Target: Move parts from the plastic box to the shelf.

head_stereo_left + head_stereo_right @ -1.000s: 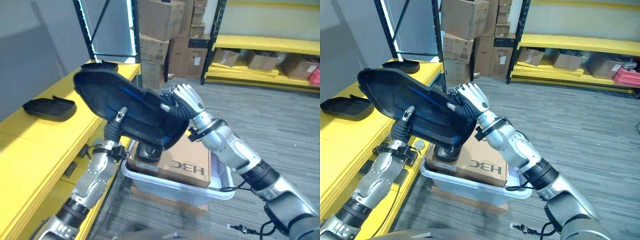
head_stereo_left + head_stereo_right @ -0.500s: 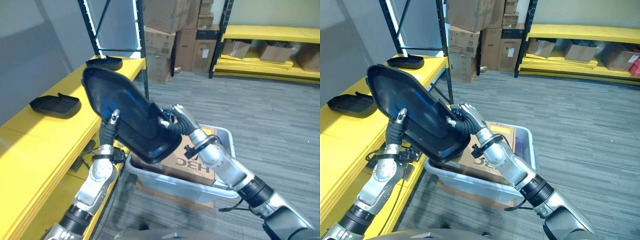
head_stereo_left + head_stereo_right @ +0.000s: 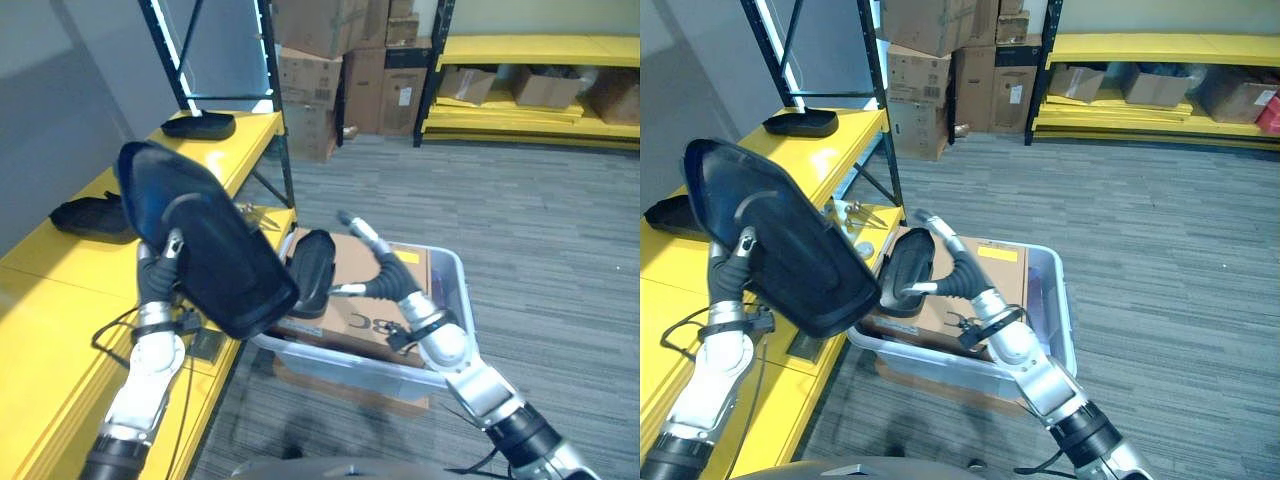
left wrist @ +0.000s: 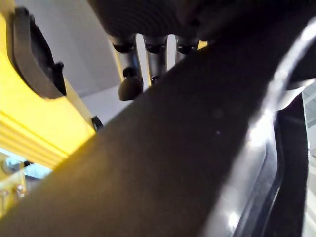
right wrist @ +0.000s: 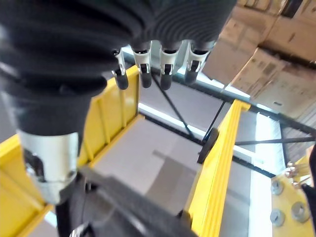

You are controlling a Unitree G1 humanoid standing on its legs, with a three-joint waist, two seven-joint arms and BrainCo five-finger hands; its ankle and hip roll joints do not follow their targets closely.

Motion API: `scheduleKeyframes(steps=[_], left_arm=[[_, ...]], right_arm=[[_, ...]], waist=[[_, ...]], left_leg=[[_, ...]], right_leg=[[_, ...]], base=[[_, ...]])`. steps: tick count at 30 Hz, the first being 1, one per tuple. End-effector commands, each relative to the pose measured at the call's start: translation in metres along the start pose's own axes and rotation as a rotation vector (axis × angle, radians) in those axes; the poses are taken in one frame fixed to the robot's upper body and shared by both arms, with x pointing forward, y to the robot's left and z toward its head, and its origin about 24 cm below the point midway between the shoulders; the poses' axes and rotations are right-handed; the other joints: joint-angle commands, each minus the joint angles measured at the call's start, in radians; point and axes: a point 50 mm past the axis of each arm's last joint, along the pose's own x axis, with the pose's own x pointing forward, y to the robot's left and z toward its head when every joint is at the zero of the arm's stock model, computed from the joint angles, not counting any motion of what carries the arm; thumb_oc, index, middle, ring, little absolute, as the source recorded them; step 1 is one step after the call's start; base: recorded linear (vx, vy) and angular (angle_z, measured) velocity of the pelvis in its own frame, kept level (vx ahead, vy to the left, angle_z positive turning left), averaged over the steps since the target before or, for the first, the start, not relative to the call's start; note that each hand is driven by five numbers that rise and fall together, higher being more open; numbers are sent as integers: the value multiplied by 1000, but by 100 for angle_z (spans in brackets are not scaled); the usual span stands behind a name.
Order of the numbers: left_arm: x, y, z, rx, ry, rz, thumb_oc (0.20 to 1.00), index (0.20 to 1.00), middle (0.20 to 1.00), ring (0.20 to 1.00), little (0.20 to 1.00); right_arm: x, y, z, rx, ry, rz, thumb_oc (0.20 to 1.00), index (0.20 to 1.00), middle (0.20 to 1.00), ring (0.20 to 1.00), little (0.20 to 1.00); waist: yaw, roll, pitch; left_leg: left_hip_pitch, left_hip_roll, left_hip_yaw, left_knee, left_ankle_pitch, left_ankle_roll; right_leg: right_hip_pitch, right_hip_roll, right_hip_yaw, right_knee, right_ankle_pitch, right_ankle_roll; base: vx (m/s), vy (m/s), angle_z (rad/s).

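A large black moulded part (image 3: 205,255) stands tilted on edge above the front of the yellow shelf (image 3: 50,310). My left hand (image 3: 166,262) is shut on it from below, thumb on its near face; its fingers (image 4: 148,52) lie along the edge. My right hand (image 3: 373,255) is open above the clear plastic box (image 3: 450,300), fingers (image 5: 154,69) straight, apart from the part. A smaller black part (image 3: 313,270) lies in the box on top of a cardboard box (image 3: 360,310).
Two more black parts lie on the shelf, one (image 3: 85,215) near the wall and one (image 3: 200,126) at the far end by a black rack post (image 3: 275,100). Stacked cardboard boxes (image 3: 320,70) and further yellow shelving (image 3: 530,50) stand across the grey floor.
My right hand has let go of the large part and dropped over the box. My left hand has swung the part left over the shelf. The camera has shifted.
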Motion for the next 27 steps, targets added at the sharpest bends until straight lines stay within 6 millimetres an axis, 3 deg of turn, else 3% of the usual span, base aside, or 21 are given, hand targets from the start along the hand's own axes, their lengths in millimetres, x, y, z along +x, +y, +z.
scheduleKeyframes(steps=[1,3,5,9,12,14,17,18,19,20,21,23,25,26,27], left_arm=[[18,14,25,-14,-165,44,200,200,200,200,200],[16,15,23,-29,-149,40,200,200,200,200,200],[17,12,27,-118,-158,18,200,200,200,200,200],[15,9,41,-198,-224,-15,200,200,200,200,200],[15,8,48,-201,-265,-40,200,200,200,200,200],[17,8,53,-190,-294,-50,200,200,200,200,200],[19,7,57,-191,-317,-59,200,200,200,200,200],[19,7,57,-190,-317,-60,200,200,200,200,200],[18,9,60,-192,-328,-65,200,200,200,200,200],[18,10,60,-191,-327,-67,200,200,200,200,200],[16,17,62,-163,-346,-60,200,200,200,200,200],[15,21,66,-147,-368,-60,200,200,200,200,200],[13,26,72,-132,-400,-56,200,200,200,200,200],[13,30,83,-129,-452,-57,200,200,200,200,200],[13,30,83,-129,-453,-56,200,200,200,200,200]], right_arm=[[4,3,10,106,-58,21,1000,1000,1000,1000,1000],[-2,-1,0,134,0,2,1000,1000,1000,1000,1000],[-12,-11,-18,147,90,-59,1000,1000,1000,1000,1000],[-27,-12,-40,135,209,-59,1000,1000,1000,1000,1000],[-30,-11,-51,91,267,-52,1000,1000,1000,1000,1000],[-28,-11,-50,97,260,-56,1000,1000,1000,1000,1000],[-25,-10,-45,84,233,-68,1000,1000,1000,1000,1000],[-25,-10,-45,84,233,-68,1000,1000,1000,1000,1000],[-24,-9,-43,94,218,-84,1000,1000,1000,1000,1000],[-24,-8,-43,95,219,-84,1000,1000,1000,1000,1000],[-16,-4,-37,99,188,-91,1000,1000,1000,1000,1000],[-11,-2,-34,116,168,-89,1000,1000,1000,1000,1000],[-3,5,-25,133,124,-68,1000,1000,1000,1000,1000],[8,6,-13,129,61,-59,1000,1000,1000,1000,1000],[8,7,-13,129,60,-59,1000,1000,1000,1000,1000]], waist=[[26,-63,-15],[31,-65,-11],[48,-69,23],[69,-80,44],[62,-94,51],[49,-100,45],[35,-91,32],[35,-91,32],[45,-81,19],[41,-83,17],[75,-80,8],[86,-83,6],[101,-93,1],[108,-99,1],[105,-104,3]], left_leg=[[13,45,10,33,-108,-42],[8,48,10,37,-104,-47],[-72,44,-10,80,-59,-86],[-151,60,-12,111,-10,-107],[-183,125,153,118,8,-90],[-173,190,307,109,19,-102],[-147,250,507,87,53,-113],[-146,249,507,84,54,-113],[-142,254,543,75,57,-113],[-143,253,540,72,58,-112],[-154,222,496,75,40,-101],[-153,204,479,74,23,-90],[-139,152,452,68,-20,-54],[-113,94,436,55,-57,-12],[-111,84,436,54,-59,-5]], right_leg=[[62,-61,-27,4,-121,54],[62,-60,-36,6,-124,52],[53,-71,-99,25,-133,46],[50,-90,-206,46,-139,45],[46,-104,-276,44,-139,47],[59,-108,-325,41,-147,54],[69,-118,-412,43,-133,54],[70,-118,-413,43,-133,55],[80,-125,-454,50,-134,55],[81,-125,-459,51,-134,57],[96,-153,-477,65,-129,72],[102,-174,-484,75,-124,81],[114,-234,-498,127,-104,106],[103,-324,-510,264,-25,145],[101,-339,-511,276,-25,152]], base=[[-7,-56,-2],[-47,-20,3],[-157,-31,14],[-89,-20,89],[-58,0,116],[4,41,107],[-11,112,118],[62,141,122],[59,97,109],[200,327,112],[147,242,85],[171,286,35],[264,404,27],[266,403,103],[353,510,101]])
